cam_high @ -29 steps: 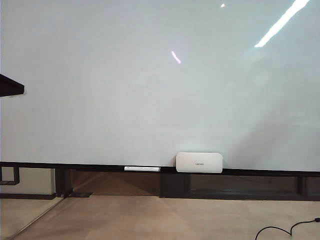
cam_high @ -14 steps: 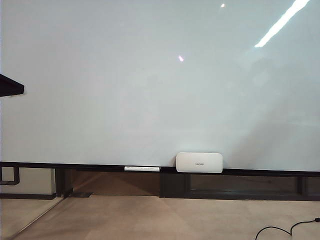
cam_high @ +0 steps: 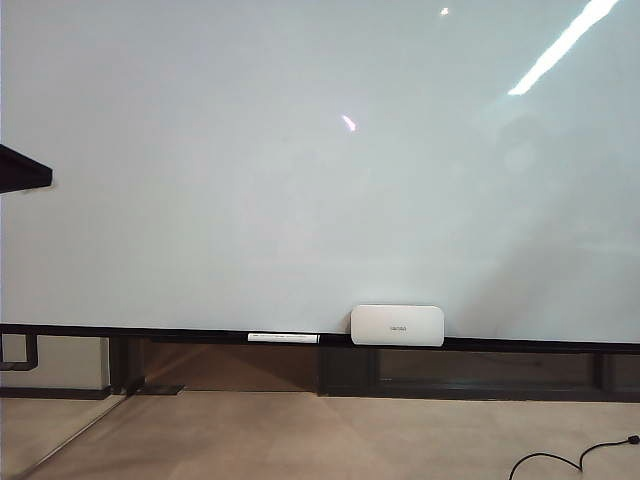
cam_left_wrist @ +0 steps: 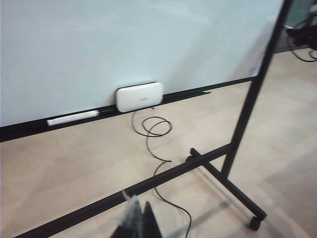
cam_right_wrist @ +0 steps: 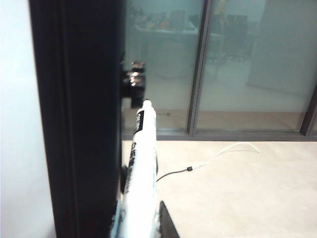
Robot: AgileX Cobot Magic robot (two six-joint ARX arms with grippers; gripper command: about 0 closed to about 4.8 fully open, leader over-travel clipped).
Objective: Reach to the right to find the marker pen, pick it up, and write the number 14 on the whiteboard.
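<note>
One bare whiteboard (cam_high: 300, 200), beige floor (cam_high: 330, 435).

An office or meeting room: a very large glossy white whiteboard (cam_high: 300, 180) on a black wheeled metal stand (cam_left_wrist: 233, 163) rises from a pale beige floor (cam_high: 330, 440). A small white rounded-rectangle box (cam_high: 397, 325) sits on its dark lower rail (cam_high: 150, 335). Beyond tall glass partition walls (cam_right_wrist: 233, 64), cluttered desks (cam_right_wrist: 168, 25) show dimly.

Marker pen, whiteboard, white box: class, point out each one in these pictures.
marker pen (cam_right_wrist: 141, 173): right wrist view, on its white lettered barrel.
whiteboard (cam_high: 250, 200): exterior view, on its bare glossy face.
white box (cam_high: 397, 325): exterior view, middle of its front, on the lower rail.
</note>
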